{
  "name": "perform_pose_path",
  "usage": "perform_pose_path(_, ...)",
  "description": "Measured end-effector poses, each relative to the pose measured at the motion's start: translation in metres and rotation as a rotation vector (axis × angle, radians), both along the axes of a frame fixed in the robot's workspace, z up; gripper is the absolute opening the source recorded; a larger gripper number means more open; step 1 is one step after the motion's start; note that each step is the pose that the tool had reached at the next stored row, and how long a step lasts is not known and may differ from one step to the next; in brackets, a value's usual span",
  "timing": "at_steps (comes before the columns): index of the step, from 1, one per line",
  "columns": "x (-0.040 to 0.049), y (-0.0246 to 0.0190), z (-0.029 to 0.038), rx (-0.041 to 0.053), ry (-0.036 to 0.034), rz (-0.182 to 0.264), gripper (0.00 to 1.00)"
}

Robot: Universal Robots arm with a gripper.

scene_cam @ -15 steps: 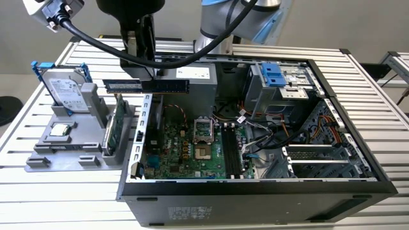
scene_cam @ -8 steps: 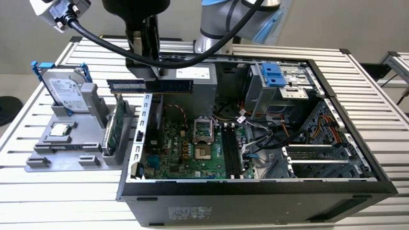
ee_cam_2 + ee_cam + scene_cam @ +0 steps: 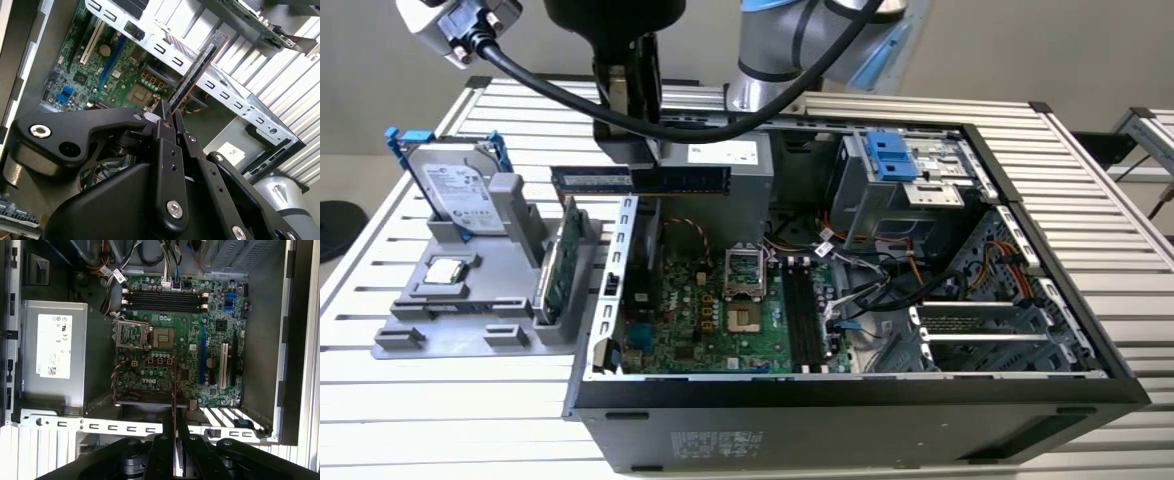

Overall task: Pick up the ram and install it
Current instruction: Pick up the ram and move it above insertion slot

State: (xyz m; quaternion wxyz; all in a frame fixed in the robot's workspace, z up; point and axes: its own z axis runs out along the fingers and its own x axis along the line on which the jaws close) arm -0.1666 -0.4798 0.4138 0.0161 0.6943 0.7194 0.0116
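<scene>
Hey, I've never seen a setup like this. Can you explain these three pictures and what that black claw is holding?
This is a robot arm working over an opened desktop computer lying on a slatted table. The exterior view comes from a camera off the arm. Both wrist views come from cameras riding on the arm, looking past its black hand at the green motherboard inside the case. The hand is closed on the ram, a thin dark blue memory stick, held in the air above the open case. At the exterior view's left, a grey holder carries a silver hard drive and a green card standing on edge.
</scene>
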Motion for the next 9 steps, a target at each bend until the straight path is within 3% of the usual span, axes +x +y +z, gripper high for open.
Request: perform_pose_path(9, 0.007, 0.0, 0.0, -0.0001, 0.0, 0.0, 0.0)
